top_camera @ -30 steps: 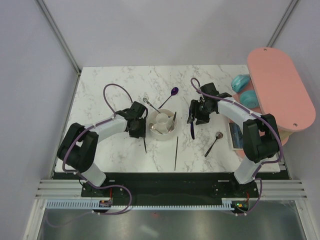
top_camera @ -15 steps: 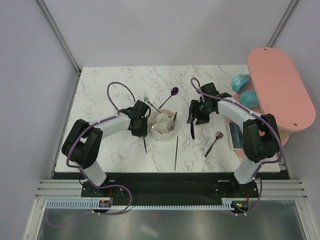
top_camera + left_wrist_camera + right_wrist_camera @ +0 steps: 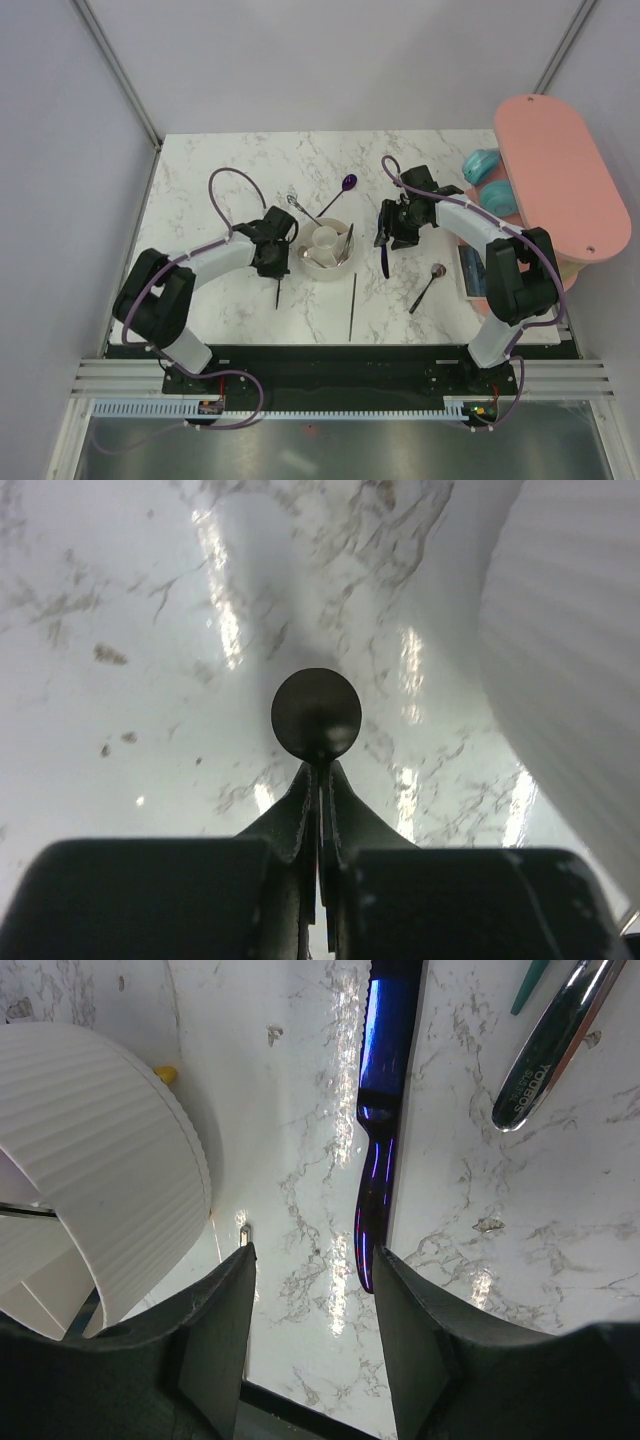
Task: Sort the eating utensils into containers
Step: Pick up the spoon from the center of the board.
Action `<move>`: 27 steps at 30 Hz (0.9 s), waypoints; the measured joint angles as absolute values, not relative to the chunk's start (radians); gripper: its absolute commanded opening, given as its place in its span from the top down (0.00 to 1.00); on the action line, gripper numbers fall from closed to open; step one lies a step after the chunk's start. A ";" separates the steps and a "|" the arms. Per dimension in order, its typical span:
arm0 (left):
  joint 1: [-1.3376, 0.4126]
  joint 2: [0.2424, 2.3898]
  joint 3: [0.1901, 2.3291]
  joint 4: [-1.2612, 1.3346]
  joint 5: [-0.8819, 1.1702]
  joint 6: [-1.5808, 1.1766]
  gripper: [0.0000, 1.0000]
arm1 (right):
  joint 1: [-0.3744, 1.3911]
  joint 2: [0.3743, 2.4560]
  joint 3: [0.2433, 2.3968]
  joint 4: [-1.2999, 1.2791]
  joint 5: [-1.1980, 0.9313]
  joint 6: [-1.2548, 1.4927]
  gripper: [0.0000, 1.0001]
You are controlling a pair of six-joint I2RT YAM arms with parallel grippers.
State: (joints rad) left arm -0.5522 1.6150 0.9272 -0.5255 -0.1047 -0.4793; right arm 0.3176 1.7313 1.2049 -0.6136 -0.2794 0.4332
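The white round holder stands mid-table with silver utensils in more than one ring section. Just left of it, my left gripper is shut on a black spoon; in the left wrist view its round black bowl sticks out past the closed gripper, with the holder's ribbed wall at right. My right gripper is open over the table right of the holder. A blue-handled utensil lies beside its right finger, nothing between the jaws.
A purple spoon and a silver fork lie behind the holder. A black stick and a silver spoon lie in front. A pink oval board and teal objects stand at right.
My left gripper has shut on the black spoon, and its handle end has swung slightly left. The right arm has not moved.
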 measured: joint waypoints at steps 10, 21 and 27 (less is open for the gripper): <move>-0.552 1.325 0.905 -0.636 -0.172 -0.477 0.98 | 0.318 1.740 1.205 -0.614 -0.280 0.434 0.43; -0.552 1.211 1.011 -0.586 -0.178 -0.470 0.98 | 0.316 1.750 1.205 -0.614 -0.281 0.434 0.43; -0.553 1.223 1.016 -0.499 -0.183 -0.511 0.98 | 0.316 1.750 1.205 -0.614 -0.280 0.434 0.43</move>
